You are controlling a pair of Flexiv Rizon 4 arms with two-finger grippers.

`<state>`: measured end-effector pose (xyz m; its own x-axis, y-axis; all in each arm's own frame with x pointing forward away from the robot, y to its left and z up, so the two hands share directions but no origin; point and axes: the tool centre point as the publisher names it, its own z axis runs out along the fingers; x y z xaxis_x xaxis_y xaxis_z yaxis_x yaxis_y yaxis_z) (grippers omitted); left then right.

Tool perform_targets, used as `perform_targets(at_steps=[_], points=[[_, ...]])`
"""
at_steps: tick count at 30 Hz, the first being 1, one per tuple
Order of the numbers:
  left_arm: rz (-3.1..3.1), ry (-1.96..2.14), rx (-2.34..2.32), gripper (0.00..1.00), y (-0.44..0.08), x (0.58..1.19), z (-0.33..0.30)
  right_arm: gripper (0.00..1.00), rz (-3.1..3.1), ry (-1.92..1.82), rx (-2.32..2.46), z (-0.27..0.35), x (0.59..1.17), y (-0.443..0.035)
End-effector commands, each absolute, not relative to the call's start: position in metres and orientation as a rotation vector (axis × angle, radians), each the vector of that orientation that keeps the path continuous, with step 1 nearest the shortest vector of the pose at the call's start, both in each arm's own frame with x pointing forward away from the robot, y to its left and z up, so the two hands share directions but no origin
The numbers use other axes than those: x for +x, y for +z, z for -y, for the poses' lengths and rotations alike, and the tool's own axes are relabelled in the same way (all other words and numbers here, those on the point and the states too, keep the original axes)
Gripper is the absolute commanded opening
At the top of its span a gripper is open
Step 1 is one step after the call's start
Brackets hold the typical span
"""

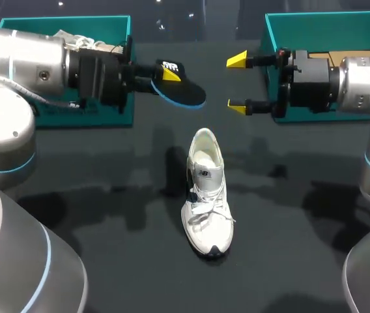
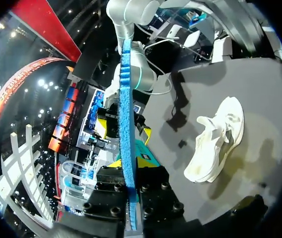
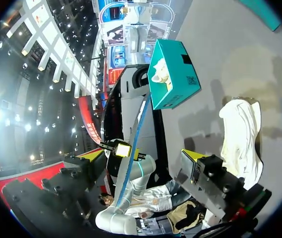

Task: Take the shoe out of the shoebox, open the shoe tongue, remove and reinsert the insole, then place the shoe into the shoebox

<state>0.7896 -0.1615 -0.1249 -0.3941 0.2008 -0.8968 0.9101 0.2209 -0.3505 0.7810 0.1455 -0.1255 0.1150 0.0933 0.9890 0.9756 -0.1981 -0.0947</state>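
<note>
Step in hand, as judged: insole out, reinsertion pending. Left tool [image 1: 165, 74] was clamped on the insole [image 1: 185, 92], held above the surface [image 1: 107, 215]. Right tool [image 1: 237, 83] gaped wide and empty at 3 o'clock of the insole. The shoe [image 1: 206, 192] sat sole-down on the surface at 6 o'clock, well apart from both tools. The next move calls for handing the insole over to the right tool.

place: robot demo booth, exhibition hall | evidence: left arm [image 1: 22, 65] and right arm [image 1: 361, 78] are hanging over a dark table [image 1: 107, 261] | left shoebox [image 1: 125, 39] and right shoebox [image 1: 273, 29] are sitting along its far edge
</note>
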Motion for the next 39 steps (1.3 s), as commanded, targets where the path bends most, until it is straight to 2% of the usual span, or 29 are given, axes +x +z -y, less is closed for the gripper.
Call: perform_targets(at_steps=[1, 14, 17, 19, 20, 27, 35, 39], points=[[-1.654, -1.173, 1.027, 0.0, -0.138, 0.794, 0.173, 1.0, 1.11, -1.216, -1.431, -0.151, 0.784, -0.126], [-1.49, -1.053, 1.065, 0.0, -0.145, 0.811, 0.19, 1.0, 1.073, -1.172, -1.385, -0.167, 0.771, -0.135], [-1.452, -1.048, 1.089, 0.0, -0.145, 0.812, 0.191, 0.75, 1.08, -1.166, -1.378, -0.171, 0.769, -0.134], [-1.44, -1.039, 1.106, 0.0, -0.147, 0.813, 0.193, 0.53, 1.088, -1.16, -1.375, -0.173, 0.768, -0.133], [-1.435, -1.031, 1.115, 0.0, -0.148, 0.815, 0.194, 0.49, 1.09, -1.158, -1.375, -0.173, 0.767, -0.133], [-1.378, -1.0, 1.152, 0.0, -0.154, 0.822, 0.2, 0.46, 1.097, -1.134, -1.365, -0.179, 0.763, -0.134], [-1.344, -1.035, 1.16, 0.0, -0.154, 0.825, 0.211, 0.47, 1.099, -1.106, -1.335, -0.191, 0.764, -0.137], [-1.339, -1.05, 1.169, 0.0, -0.154, 0.824, 0.214, 0.43, 1.107, -1.1, -1.325, -0.192, 0.763, -0.137]])
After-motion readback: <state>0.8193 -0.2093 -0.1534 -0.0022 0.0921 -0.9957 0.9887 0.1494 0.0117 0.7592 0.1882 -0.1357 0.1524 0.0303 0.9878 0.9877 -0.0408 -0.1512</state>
